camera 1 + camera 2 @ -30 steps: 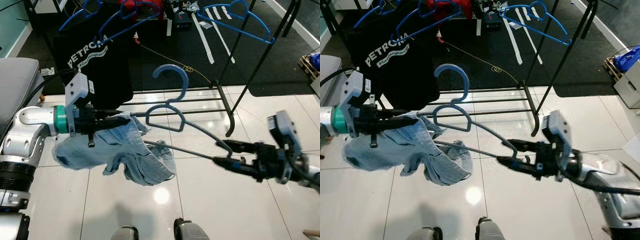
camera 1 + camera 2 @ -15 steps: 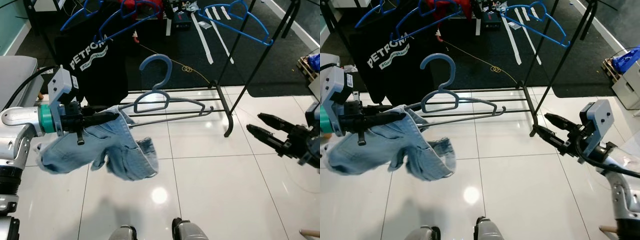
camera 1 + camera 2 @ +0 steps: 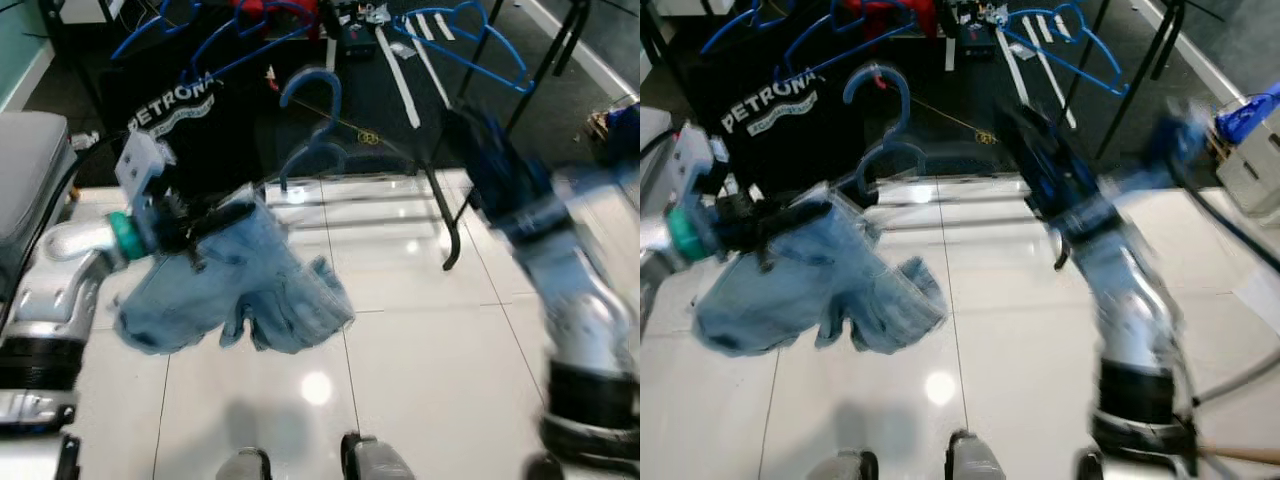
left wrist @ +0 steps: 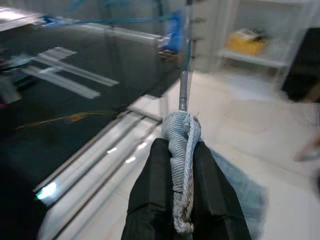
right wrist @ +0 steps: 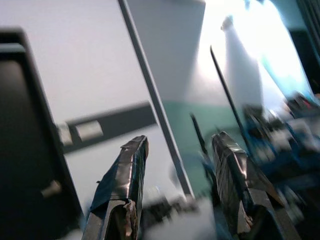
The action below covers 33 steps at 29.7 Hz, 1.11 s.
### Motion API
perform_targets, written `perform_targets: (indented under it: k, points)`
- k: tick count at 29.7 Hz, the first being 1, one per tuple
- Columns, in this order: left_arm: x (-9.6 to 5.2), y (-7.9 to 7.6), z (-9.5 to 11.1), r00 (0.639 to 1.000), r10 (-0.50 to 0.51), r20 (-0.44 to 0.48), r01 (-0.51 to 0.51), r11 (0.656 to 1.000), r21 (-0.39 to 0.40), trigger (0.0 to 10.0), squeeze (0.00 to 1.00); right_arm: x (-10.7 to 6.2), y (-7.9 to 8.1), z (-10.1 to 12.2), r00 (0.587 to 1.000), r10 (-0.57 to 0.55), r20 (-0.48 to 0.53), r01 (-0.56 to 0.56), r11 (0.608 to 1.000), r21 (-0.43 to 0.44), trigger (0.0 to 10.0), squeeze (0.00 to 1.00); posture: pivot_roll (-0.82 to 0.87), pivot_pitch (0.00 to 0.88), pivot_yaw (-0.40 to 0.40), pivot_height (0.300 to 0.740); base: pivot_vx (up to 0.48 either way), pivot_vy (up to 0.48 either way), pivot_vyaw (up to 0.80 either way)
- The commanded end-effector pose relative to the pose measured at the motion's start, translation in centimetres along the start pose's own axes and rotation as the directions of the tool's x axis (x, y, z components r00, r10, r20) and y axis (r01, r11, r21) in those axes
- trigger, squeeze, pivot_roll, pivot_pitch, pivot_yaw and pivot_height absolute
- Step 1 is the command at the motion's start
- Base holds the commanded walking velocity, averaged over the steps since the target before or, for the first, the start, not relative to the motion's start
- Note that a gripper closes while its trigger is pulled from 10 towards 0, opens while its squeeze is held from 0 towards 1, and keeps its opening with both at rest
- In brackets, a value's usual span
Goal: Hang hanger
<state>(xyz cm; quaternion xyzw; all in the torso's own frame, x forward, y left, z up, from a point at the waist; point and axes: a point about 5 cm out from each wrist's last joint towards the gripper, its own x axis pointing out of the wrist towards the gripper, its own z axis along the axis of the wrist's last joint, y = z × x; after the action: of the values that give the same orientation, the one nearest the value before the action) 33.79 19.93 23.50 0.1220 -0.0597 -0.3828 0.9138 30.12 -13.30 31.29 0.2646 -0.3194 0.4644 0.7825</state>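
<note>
White glossy floor tiles (image 3: 420, 380) run up to a dark carpet (image 3: 400, 110), where a black clothes rack (image 3: 452, 235) stands with several bright blue hangers (image 3: 470, 40) hooked on its top rail and a black T-shirt (image 3: 190, 120) with white lettering hanging on the left side. At the left, the left gripper (image 3: 235, 212) reaches out level from its silver arm, and the left wrist view shows its two black fingers (image 4: 150, 200) clamped together on a bunched fold of pale blue denim (image 4: 181, 165), with a thin grey rod rising straight up out of that fold. That rod belongs to the grey-blue hanger (image 3: 310, 120), which stands above and just beyond the fingers with its hook uppermost, in front of the rack's lower bars but apart from the top rail. Denim shorts (image 3: 230, 295) droop from the hanger and from the grip, hanging loose above the tiles. On the right, the right arm is raised and heavily blurred, its gripper (image 3: 478, 140) up near the rack's slanted leg; the right wrist view shows its fingers (image 5: 122, 185) spread apart with nothing between them, looking toward a pale wall and a thin dark pole. Two grey feet (image 3: 375, 462) show at the bottom edge.
</note>
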Motion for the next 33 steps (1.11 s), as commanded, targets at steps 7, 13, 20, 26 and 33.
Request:
perform_targets:
  k: [7,13,20,26,33]
  points:
    - [0.3,1.1,2.6,0.987,0.135,0.091,-0.133,0.991,-0.024,0.0,0.0,6.4,3.0,2.0,0.971,0.143,0.192,-0.162,0.983,0.086,10.0,0.0,-0.03,0.153,0.029,0.74,0.0,0.0,0.0]
    - [0.1,1.2,3.3,0.978,0.171,0.121,-0.166,0.985,-0.055,0.0,0.0,10.4,6.3,4.0,0.88,0.319,0.351,-0.393,0.905,0.164,10.0,0.0,-0.02,0.182,0.023,0.74,0.0,0.0,0.0]
    - [-0.2,0.9,2.6,0.977,0.187,0.1,-0.18,0.981,-0.071,0.0,0.0,12.1,7.9,5.0,0.802,0.363,0.473,-0.508,0.832,0.223,10.0,0.0,-0.03,0.2,0.019,0.74,0.0,0.0,0.0]
    - [-0.5,0.8,2.5,0.978,0.186,0.091,-0.179,0.981,-0.077,0.0,0.0,12.4,7.8,5.7,0.774,0.348,0.529,-0.534,0.808,0.249,10.0,0.0,-0.03,0.207,0.018,0.74,0.0,0.0,0.0]
    - [-0.6,0.9,2.4,0.979,0.187,0.084,-0.181,0.98,-0.078,0.0,0.0,12.2,7.2,5.3,0.781,0.328,0.531,-0.52,0.813,0.263,10.0,0.0,-0.03,0.213,0.018,0.74,0.0,0.0,0.0]
